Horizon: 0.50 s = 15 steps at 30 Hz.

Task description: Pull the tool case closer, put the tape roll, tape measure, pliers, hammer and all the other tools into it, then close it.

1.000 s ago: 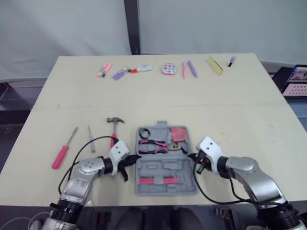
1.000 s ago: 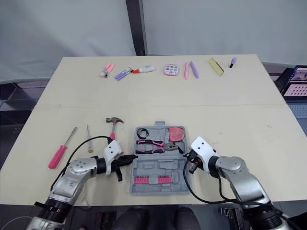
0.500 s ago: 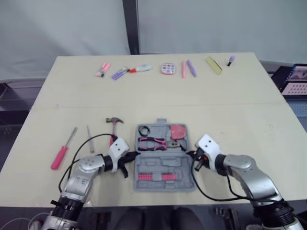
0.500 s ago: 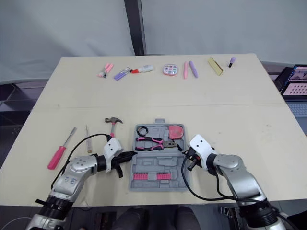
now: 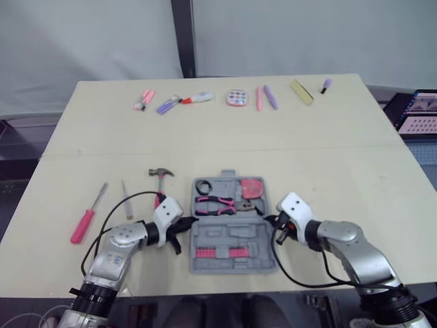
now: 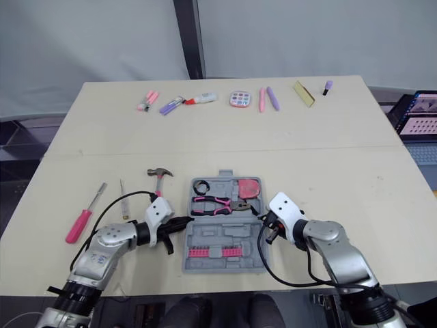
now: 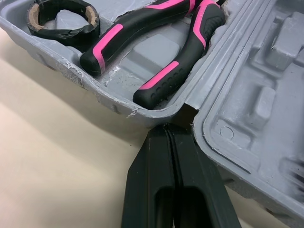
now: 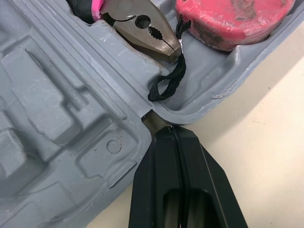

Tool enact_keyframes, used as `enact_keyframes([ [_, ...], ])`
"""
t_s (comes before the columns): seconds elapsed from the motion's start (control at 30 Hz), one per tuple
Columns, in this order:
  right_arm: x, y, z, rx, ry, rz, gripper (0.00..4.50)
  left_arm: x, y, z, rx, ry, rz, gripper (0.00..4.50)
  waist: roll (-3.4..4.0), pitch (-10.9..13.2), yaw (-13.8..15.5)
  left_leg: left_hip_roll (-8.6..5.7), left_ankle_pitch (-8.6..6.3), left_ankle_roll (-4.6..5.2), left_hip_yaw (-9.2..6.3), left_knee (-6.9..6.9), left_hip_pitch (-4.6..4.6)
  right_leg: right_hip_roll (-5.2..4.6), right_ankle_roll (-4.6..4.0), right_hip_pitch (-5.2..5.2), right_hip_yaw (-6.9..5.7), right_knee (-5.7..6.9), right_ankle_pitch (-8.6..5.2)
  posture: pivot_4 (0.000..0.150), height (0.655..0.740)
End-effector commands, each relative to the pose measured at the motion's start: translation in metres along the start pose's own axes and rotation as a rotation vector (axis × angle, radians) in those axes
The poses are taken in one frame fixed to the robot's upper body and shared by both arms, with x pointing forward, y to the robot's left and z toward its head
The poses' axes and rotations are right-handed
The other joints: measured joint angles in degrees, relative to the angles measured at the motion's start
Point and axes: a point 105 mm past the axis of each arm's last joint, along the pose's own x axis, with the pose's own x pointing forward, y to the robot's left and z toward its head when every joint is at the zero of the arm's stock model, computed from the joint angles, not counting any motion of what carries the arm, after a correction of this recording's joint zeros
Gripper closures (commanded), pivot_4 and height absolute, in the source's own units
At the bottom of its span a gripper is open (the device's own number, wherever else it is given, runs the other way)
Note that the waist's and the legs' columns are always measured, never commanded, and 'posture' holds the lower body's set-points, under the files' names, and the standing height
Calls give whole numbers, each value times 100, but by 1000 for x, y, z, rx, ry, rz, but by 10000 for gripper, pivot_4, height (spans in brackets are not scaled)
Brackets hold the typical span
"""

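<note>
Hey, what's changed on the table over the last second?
The tool case seems to have slid very slightly away from the robot, with the left gripper and right gripper, both shut, pressed against its hinge ends. Nothing was grasped or released. The hammer and pink screwdriver lie where they were, outside the case.

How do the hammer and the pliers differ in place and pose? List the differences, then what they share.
The hammer lies on the table, left of the tool case; the pliers lie inside it. The hammer points away from the robot; the pliers lie crosswise. Both have pink on their handles.
</note>
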Motion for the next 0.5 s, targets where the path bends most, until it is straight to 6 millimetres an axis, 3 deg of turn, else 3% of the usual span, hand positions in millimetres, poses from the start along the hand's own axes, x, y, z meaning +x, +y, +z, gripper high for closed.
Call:
enact_keyframes([
  [0.03, -4, 0, -5, -21, 8, 13, 44804, -7, 1, 7, 25, 0, -18, 44750, 0, 0, -7, 0, 0, 0, 0, 0, 0, 0, 0, -3, 0, 7, 0, 1500, 7400],
  [0.2, -17, -10, -12, -26, 28, -3, 44804, -24, 10, 10, 31, 34, 1, 44750, 0, 0, -16, 0, 0, 0, -1, -4, 0, -1, 0, -6, 1, 16, 0, 1500, 7400],
  [0.5, -42, -6, 6, -27, -22, 60, 44804, -51, -2, 49, -30, -142, -37, 44750, 0, 0, -14, 4, 0, 0, -1, -8, -4, 0, 0, -4, 1, 9, 0, 1500, 7400],
])
